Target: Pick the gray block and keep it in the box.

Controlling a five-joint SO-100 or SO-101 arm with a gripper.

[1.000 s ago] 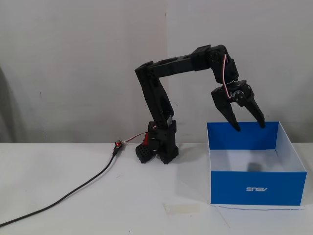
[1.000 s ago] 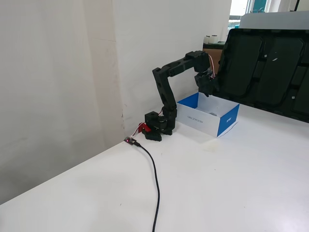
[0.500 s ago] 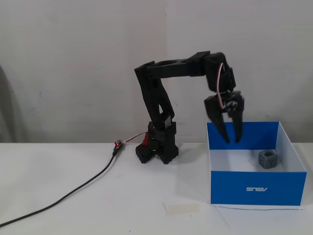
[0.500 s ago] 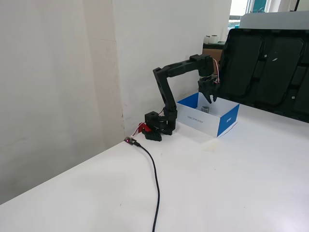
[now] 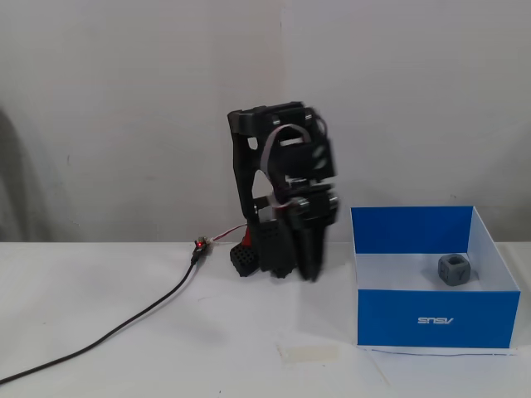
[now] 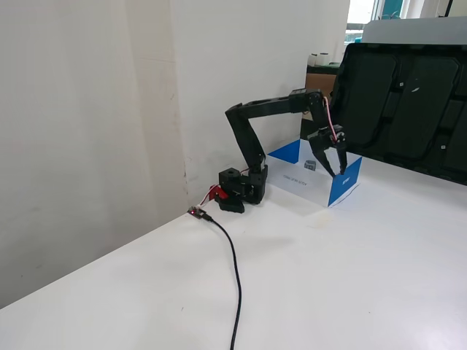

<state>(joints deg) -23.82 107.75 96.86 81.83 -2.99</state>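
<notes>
The gray block (image 5: 454, 269) sits on the white floor of the blue box (image 5: 431, 319), toward its back right; it also shows as a small gray cube (image 6: 310, 165) inside the box (image 6: 346, 183) in the other fixed view. My gripper (image 5: 305, 269) hangs pointing down, blurred, just left of the box and above the table. In the other fixed view my gripper (image 6: 332, 172) hovers in front of the box with its jaws spread and nothing between them.
A black cable (image 5: 124, 327) runs from a small connector (image 5: 199, 245) at the arm's base across the table to the front left. A strip of tape (image 5: 309, 352) lies on the table before the arm. A dark tray (image 6: 408, 102) leans behind the box.
</notes>
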